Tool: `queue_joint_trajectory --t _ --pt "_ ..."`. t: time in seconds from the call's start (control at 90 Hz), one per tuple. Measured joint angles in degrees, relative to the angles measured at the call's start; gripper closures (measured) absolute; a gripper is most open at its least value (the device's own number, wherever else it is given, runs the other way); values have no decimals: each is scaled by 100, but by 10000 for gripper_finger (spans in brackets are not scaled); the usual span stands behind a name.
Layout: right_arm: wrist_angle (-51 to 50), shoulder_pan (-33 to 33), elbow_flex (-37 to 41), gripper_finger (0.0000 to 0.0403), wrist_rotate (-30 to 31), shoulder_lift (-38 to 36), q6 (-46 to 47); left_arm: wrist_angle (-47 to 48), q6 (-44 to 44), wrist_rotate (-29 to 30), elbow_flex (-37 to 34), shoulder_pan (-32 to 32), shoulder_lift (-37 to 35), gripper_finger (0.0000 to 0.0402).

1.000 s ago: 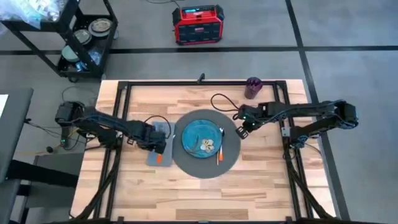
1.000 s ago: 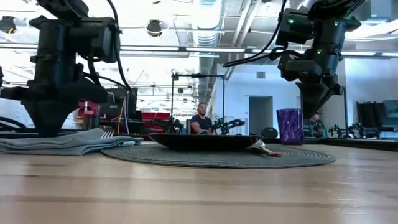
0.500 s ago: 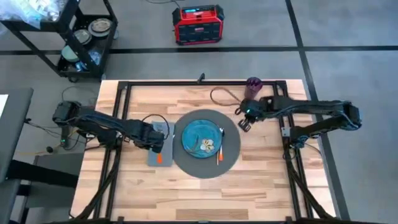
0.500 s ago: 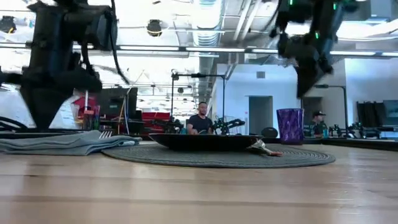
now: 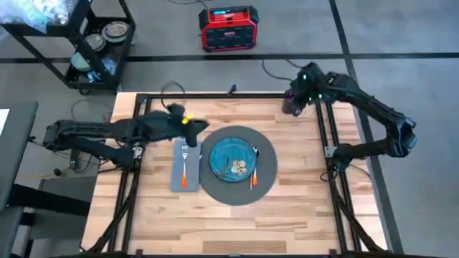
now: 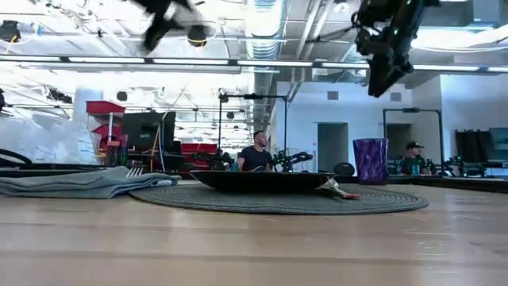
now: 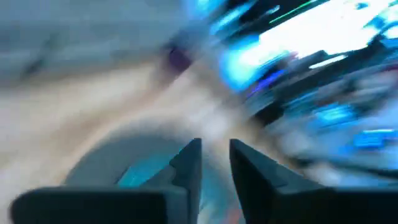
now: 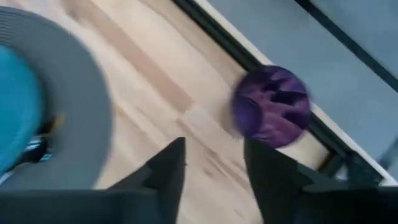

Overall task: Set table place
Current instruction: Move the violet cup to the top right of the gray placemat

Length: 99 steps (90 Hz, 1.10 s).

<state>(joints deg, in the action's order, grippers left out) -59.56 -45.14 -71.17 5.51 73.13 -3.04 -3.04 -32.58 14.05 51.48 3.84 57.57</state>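
**Cup is the last piece out of place**

Starting at the left of the high view: my left gripper (image 5: 188, 123) hangs above the desk (image 5: 215, 215) just past the far end of the napkin (image 5: 184, 166), fingers a little apart, nothing between them. The fork (image 5: 184, 170) lies on that napkin, just left of the mat (image 5: 267, 179). The plate (image 5: 233, 159) sits centred on the mat, spoon (image 5: 253, 170) beside it. Over on the right, my right gripper (image 5: 295, 97) hovers over the purple cup (image 5: 290, 104) at the far corner, fingers spread, empty. I judge the cup step is on: next I need to drop down, straddle the rim and pinch gently, since it may tip.
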Motion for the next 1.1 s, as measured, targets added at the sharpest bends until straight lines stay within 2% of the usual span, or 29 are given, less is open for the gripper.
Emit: queue_joint_trajectory --t 0.111,0.211,0.411,0.489,0.711,0.767,0.822,0.944,1.1 --pt "32 -294 -23 175 -155 437 -259 -1671 633 -1260 7 348 21 288" --pt "91 -350 -23 156 -214 848 -455 -2128 628 -1911 9 635 54 277" --pt "686 -332 -23 154 -194 1555 -601 -1598 438 -2104 0 913 58 278" --pt "683 -367 -23 154 4 1844 -562 -1447 418 -2138 0 911 57 278" --pt "696 -482 -23 158 38 2575 -282 -1254 422 -2281 0 908 56 278" --pt "690 -492 -23 176 38 2714 -151 -1165 424 -2281 0 908 56 278" --pt "655 -492 -23 217 40 2831 -34 -1041 437 -2281 0 915 56 278" --pt "566 -452 -19 368 24 2939 156 -726 490 -2288 0 973 56 279" --pt "350 -104 -12 399 -74 2807 647 -486 503 -2446 -2 1152 56 279"
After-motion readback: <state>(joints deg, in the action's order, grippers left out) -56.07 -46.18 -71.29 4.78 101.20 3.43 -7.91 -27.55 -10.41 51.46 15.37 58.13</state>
